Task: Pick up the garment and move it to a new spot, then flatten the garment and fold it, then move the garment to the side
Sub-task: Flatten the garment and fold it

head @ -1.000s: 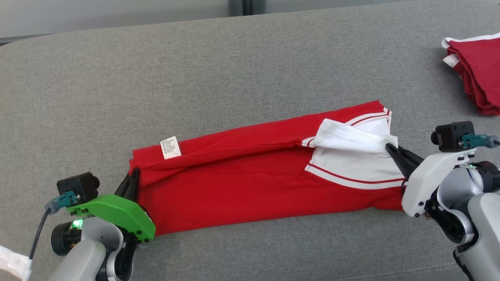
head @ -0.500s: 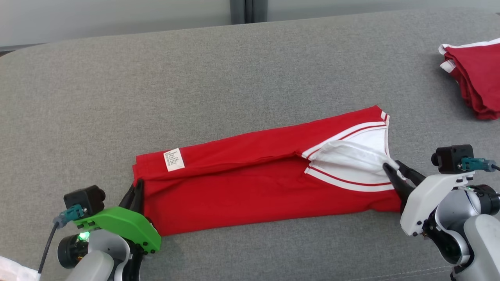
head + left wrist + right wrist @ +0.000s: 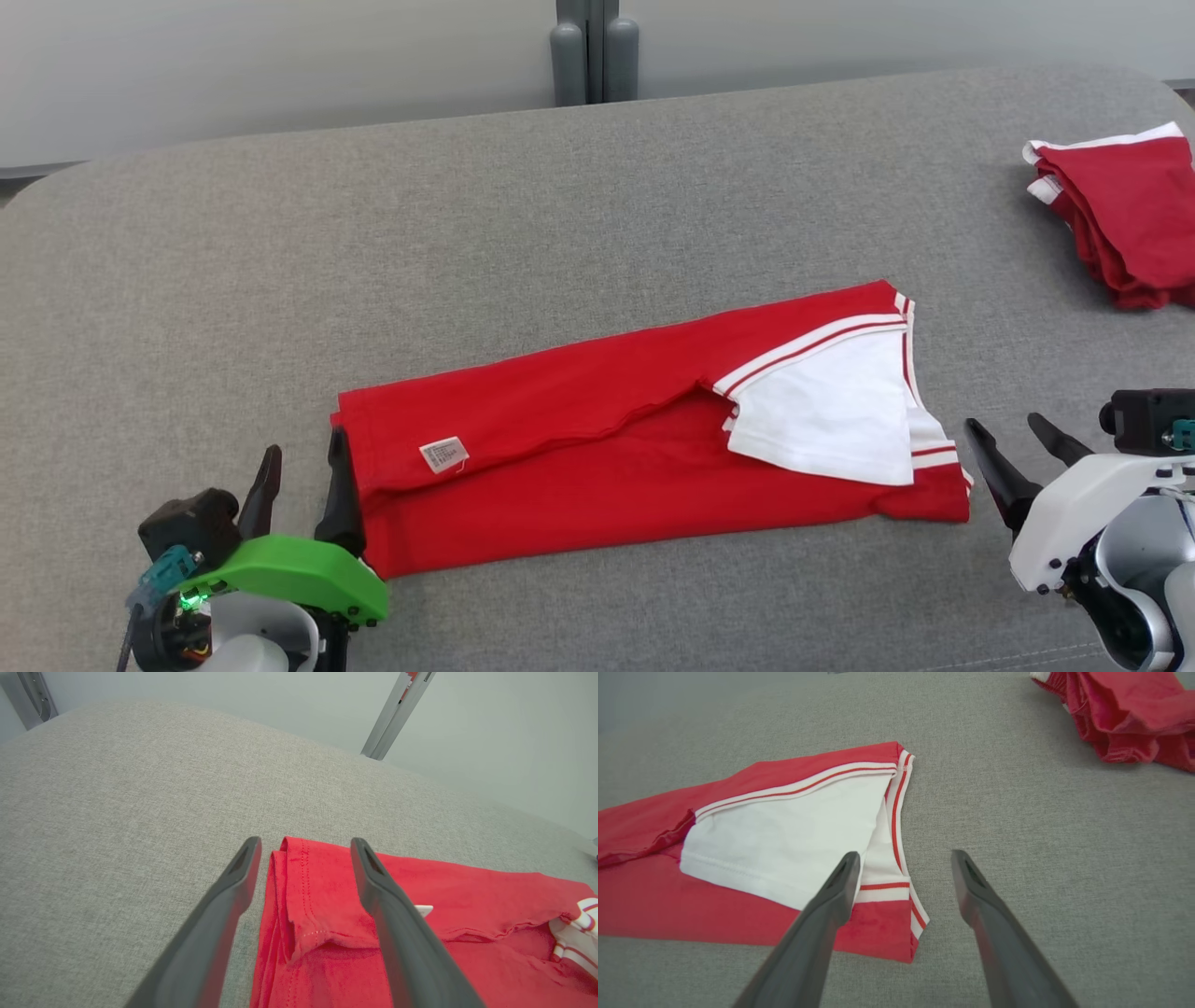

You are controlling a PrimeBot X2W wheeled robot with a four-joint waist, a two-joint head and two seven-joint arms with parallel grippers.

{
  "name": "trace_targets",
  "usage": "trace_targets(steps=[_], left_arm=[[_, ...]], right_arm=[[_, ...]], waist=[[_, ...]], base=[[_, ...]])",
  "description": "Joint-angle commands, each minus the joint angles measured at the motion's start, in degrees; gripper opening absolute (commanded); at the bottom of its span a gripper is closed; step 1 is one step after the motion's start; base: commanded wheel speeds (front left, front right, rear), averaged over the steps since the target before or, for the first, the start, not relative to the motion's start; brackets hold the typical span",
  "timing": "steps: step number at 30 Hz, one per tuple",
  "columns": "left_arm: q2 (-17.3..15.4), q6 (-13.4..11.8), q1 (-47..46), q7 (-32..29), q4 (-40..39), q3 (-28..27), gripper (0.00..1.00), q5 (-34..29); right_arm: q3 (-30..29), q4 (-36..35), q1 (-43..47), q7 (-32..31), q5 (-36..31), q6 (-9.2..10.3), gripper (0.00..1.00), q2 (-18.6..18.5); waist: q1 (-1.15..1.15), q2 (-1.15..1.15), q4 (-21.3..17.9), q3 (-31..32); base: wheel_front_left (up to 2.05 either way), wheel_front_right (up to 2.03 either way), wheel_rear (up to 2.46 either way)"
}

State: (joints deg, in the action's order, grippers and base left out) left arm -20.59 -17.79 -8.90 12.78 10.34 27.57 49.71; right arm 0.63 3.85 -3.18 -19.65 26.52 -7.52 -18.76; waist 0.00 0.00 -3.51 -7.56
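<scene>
The garment (image 3: 597, 448), a red T-shirt with white sleeves, lies folded lengthwise in a long strip on the grey padded surface (image 3: 467, 252). Its white sleeve (image 3: 831, 411) rests flat on top at the right end, and a small white label (image 3: 444, 455) shows near the left end. My left gripper (image 3: 304, 446) stands open at the strip's left end, and in the left wrist view (image 3: 304, 842) its fingers straddle the hem corner (image 3: 299, 891) without pinching it. My right gripper (image 3: 1003, 422) is open just off the right end, holding nothing. In the right wrist view (image 3: 906, 854) the striped collar edge (image 3: 896, 812) lies between its fingers.
A separate bundle of red-and-white clothes (image 3: 1130, 224) lies at the far right of the surface, also in the right wrist view (image 3: 1125, 714). A grey post (image 3: 593, 51) stands against the pale wall behind the far edge. Bare grey surface extends left of and beyond the strip.
Both grippers have opened and let go of the garment, then drawn back a little. The lifted white sleeve has dropped flat. The head camera has shifted, so the whole scene sits lower.
</scene>
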Motion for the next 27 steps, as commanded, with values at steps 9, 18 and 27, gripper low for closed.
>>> trace_targets(steps=[9,18,27], left_arm=[[1.8,-1.1,1.7,1.8,1.6,-0.6,1.0,-2.3],[1.8,-1.3,0.5,1.5,1.9,-0.6,1.0,-2.4],[1.2,-1.8,0.0,1.3,1.7,-0.8,1.0,-2.6]], right_arm=[[-3.2,1.3,-2.3,-1.5,-1.5,0.08,1.0,1.1],[-2.5,12.5,-8.5,-5.3,-3.2,0.08,1.0,0.0],[-0.1,25.0,-13.1,-4.8,-1.9,0.08,1.0,0.7]], waist=[[0.0,0.0,3.1,2.5],[0.0,0.0,7.5,1.2],[0.0,0.0,10.6,0.4]], base=[[0.0,0.0,0.0],[0.0,0.0,0.0],[0.0,0.0,0.0]])
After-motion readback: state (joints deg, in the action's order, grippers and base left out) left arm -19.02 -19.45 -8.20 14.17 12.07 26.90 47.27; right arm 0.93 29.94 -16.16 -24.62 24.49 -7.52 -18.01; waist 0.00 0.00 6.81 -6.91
